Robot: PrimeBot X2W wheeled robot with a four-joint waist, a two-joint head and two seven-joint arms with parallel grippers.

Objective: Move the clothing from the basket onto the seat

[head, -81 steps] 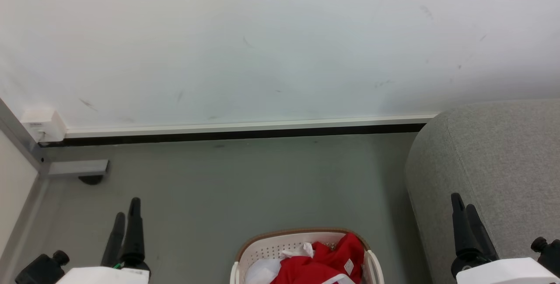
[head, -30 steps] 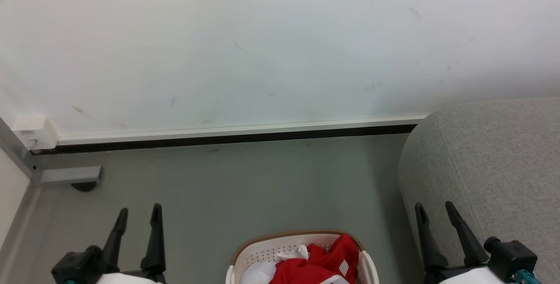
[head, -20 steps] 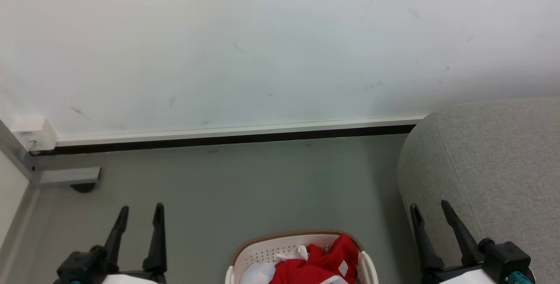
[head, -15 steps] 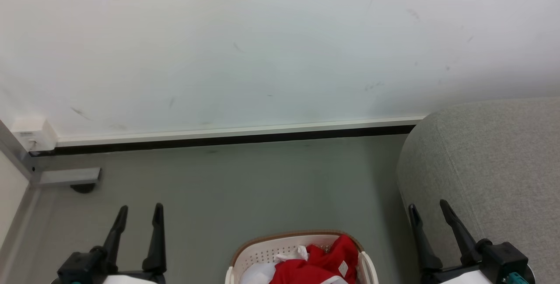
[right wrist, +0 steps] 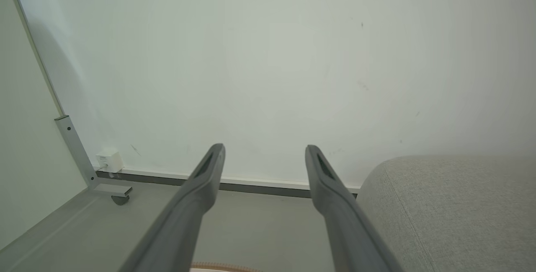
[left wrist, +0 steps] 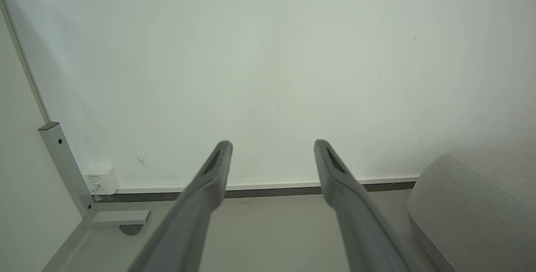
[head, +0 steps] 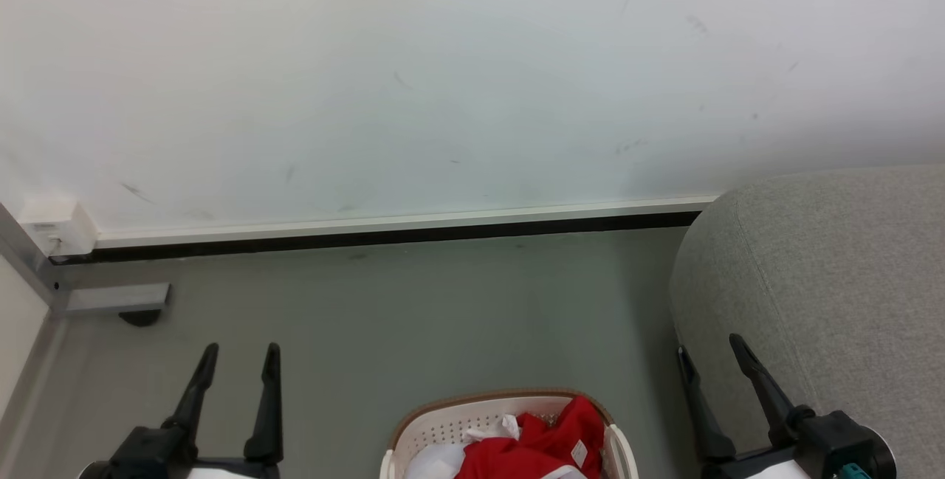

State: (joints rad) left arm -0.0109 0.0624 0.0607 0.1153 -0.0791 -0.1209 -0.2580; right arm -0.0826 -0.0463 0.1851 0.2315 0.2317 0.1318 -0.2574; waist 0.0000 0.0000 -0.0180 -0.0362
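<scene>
We see the clothing [head: 528, 455], bright red with white trim and a small white tag, heaped in the basket [head: 450, 420] at the bottom middle of the head view, filling its right half and rising a little above the brown rim. A pale white cloth [head: 437, 462] lies beside it in the left half of the same basket. The basket stands on the grey floor [head: 413, 309], with the seat [head: 834, 272] just to its right, a rounded light-grey corner with a stitched seam; whether the two touch we cannot tell. Our left gripper [head: 242, 352] hangs above the floor to the left of the basket, apart from it, its two dark fingers spread wide and holding nothing. Our right gripper [head: 709, 347] is at the front corner of the seat, to the right of the basket, jaws likewise wide and empty. Beyond lie a dark baseboard [head: 399, 232], the scuffed white wall [head: 443, 80], and at far left a small white box [head: 57, 226] above a metal foot [head: 111, 297].
</scene>
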